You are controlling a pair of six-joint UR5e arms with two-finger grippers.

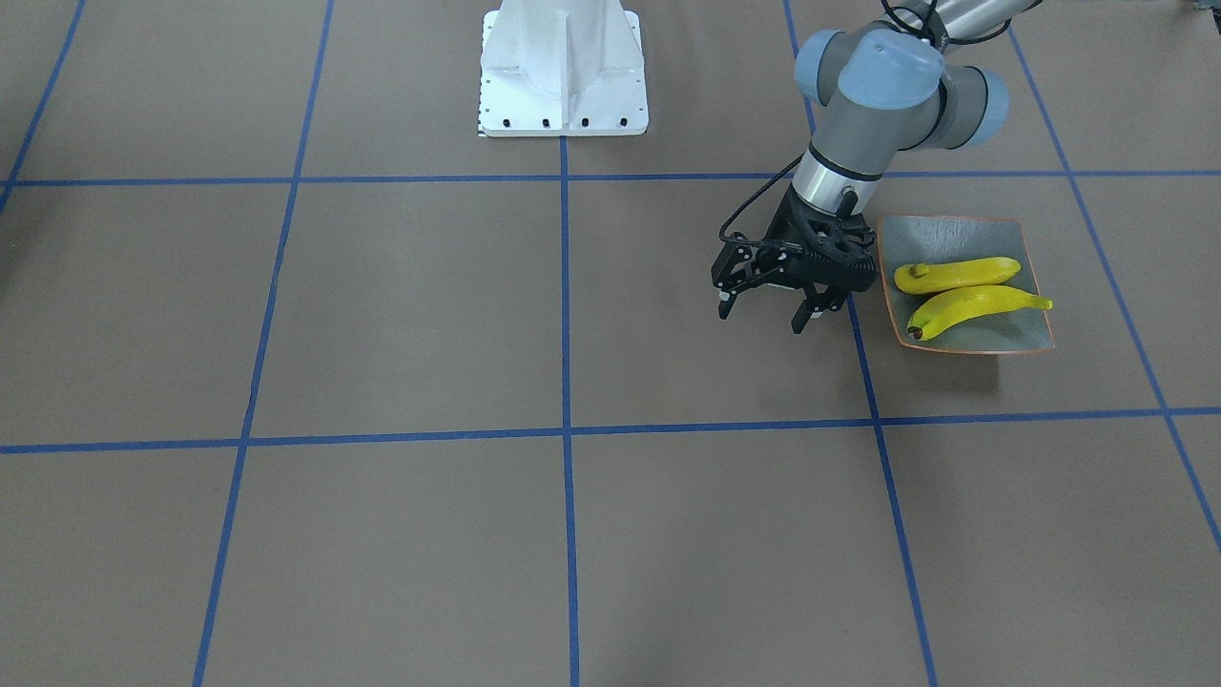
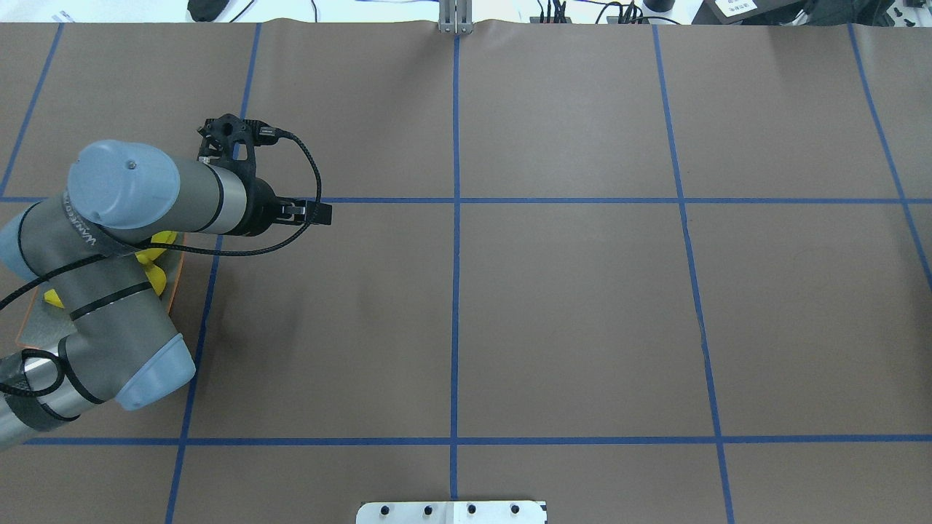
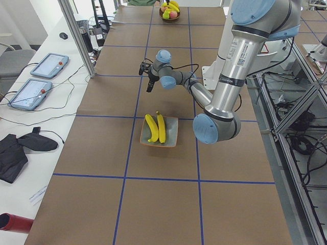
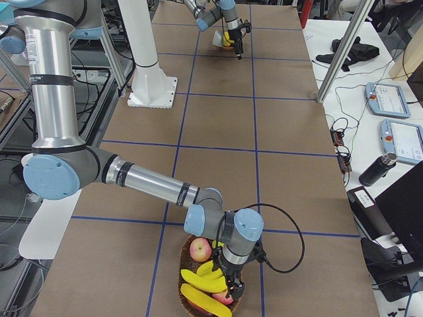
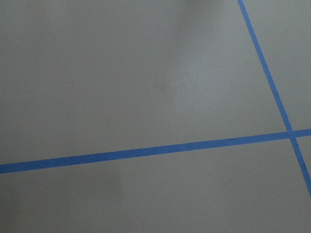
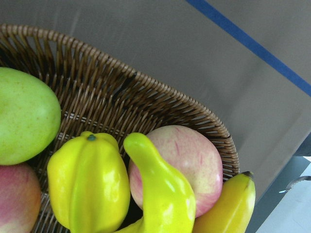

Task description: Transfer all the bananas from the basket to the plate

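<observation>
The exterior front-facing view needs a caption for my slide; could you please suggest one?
Two bananas lie side by side on the plate; the open, empty left gripper hangs beside it.

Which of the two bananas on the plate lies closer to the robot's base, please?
The straighter banana, uppermost in the front-facing view; the curvier banana lies beyond it.

The left arm (image 2: 145,196) reaches in over the brown desk (image 2: 568,313), with the left claw (image 2: 319,213) pointing toward the middle, close to a blue tape line (image 2: 510,200). Under the arm, bits of yellow bananas (image 2: 155,263) and the orange rim of the plate (image 2: 175,285) show. A white base plate (image 2: 451,511) lies at the bottom edge.
</observation>
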